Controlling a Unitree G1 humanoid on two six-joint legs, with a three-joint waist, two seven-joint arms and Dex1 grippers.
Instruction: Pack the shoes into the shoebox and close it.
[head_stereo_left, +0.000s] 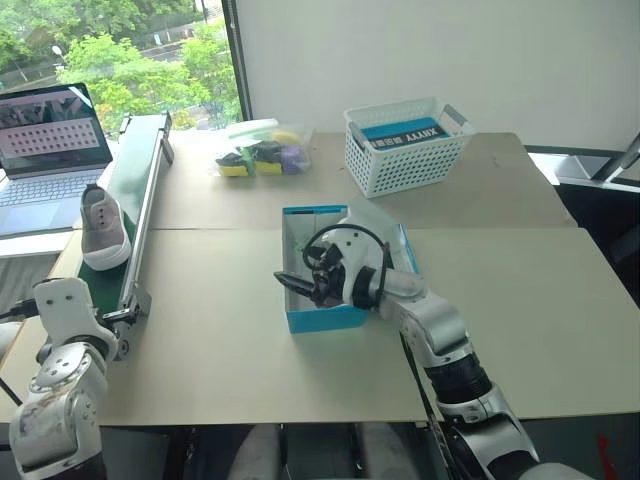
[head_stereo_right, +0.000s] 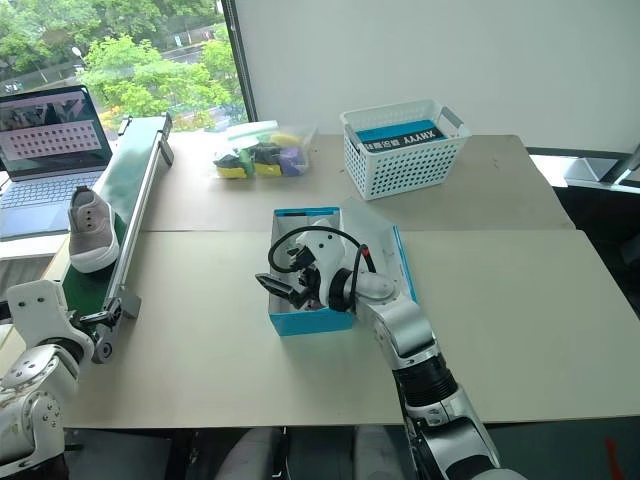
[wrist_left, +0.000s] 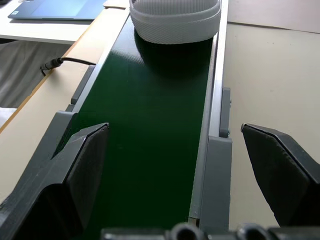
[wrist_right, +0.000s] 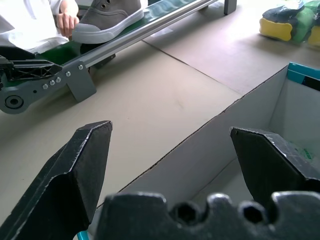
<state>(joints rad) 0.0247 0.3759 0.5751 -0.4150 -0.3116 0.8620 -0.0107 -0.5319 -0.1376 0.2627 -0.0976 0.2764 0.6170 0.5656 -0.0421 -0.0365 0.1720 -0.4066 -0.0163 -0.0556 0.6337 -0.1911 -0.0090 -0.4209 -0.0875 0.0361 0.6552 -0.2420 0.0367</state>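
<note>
**Shoe Waiting on Belt, Box Standing Open**

A grey shoe (head_stereo_left: 103, 228) is sitting on the green conveyor (head_stereo_left: 128, 200) on the table (head_stereo_left: 520, 300). The right gripper (head_stereo_left: 297, 285), fingers apart, is hovering over the open blue shoebox (head_stereo_left: 305, 318). The left gripper (wrist_left: 180, 175), fingers spread wide, is facing the belt.

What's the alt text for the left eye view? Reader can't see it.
The right gripper hangs open over the open blue shoebox at the middle of a beige table. One grey shoe sits on a green conveyor at the left, near the left gripper. Behind stand a white basket and a laptop.
</note>
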